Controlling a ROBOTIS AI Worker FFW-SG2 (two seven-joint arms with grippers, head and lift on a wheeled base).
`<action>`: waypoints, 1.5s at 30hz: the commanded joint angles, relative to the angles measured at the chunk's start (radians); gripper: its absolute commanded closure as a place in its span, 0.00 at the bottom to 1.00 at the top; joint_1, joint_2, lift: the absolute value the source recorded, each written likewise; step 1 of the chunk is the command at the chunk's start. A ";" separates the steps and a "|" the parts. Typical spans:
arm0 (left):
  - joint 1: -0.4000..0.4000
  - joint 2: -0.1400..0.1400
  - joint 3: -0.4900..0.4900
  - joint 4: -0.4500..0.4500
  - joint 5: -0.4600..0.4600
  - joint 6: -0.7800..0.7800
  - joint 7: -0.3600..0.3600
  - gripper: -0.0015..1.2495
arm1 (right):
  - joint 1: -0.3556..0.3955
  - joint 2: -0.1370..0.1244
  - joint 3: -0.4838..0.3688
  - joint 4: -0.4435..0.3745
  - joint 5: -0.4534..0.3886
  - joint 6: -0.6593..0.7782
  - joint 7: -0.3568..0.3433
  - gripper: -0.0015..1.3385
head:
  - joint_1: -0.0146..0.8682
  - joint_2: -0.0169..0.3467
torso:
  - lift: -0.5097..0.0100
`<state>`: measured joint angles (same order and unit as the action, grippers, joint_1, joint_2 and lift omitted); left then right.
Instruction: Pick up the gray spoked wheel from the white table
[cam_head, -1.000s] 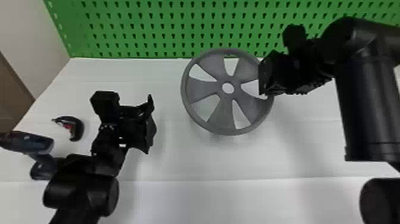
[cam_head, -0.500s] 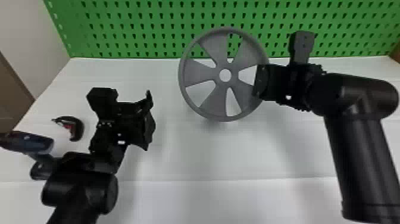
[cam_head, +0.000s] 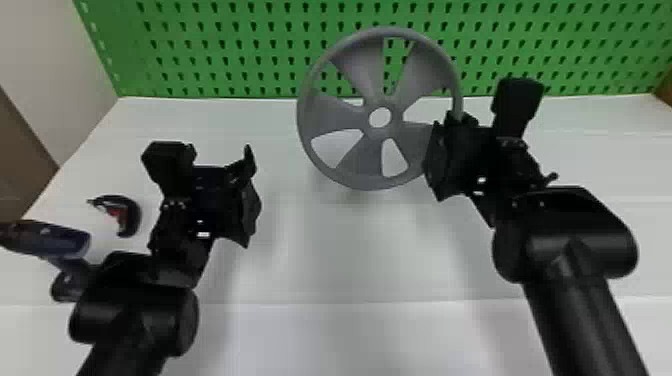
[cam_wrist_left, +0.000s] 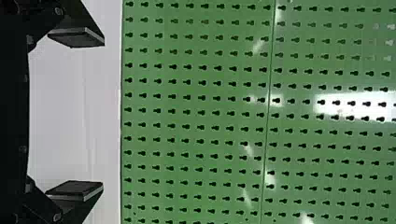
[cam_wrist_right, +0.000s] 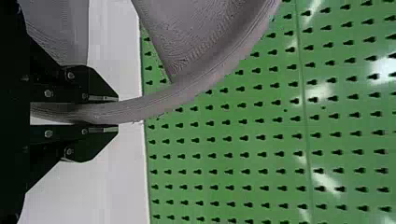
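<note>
In the right wrist view, pinches the rim of the gray spoked wheel (cam_head: 362, 155) with the right gripper (cam_head: 434, 161), a hold partly masked in the head view. There, keeps it tilted above the white table (cam_head: 350, 245), with hub and spokes visible. Slants inward with the right arm (cam_head: 570, 300); hovers at left with the left gripper (cam_head: 248, 189), spread wide.
</note>
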<state>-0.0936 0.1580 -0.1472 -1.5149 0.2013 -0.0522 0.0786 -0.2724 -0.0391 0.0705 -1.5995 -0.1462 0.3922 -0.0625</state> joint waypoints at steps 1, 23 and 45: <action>0.000 0.000 0.000 -0.007 0.003 0.000 0.001 0.15 | 0.053 0.001 0.009 0.001 0.071 -0.168 0.003 0.84 | 0.89 0.17 | 0.79; -0.001 -0.025 0.001 -0.034 -0.014 0.000 0.055 0.16 | 0.153 0.036 -0.031 0.055 0.137 -0.523 0.001 0.84 | 0.89 0.17 | 0.79; 0.011 -0.032 0.026 -0.050 -0.049 -0.006 0.081 0.16 | 0.153 0.040 -0.040 0.079 0.140 -0.538 0.000 0.84 | 0.89 0.17 | 0.79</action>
<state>-0.0830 0.1273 -0.1253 -1.5643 0.1515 -0.0583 0.1595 -0.1182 0.0000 0.0308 -1.5265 -0.0039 -0.1458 -0.0614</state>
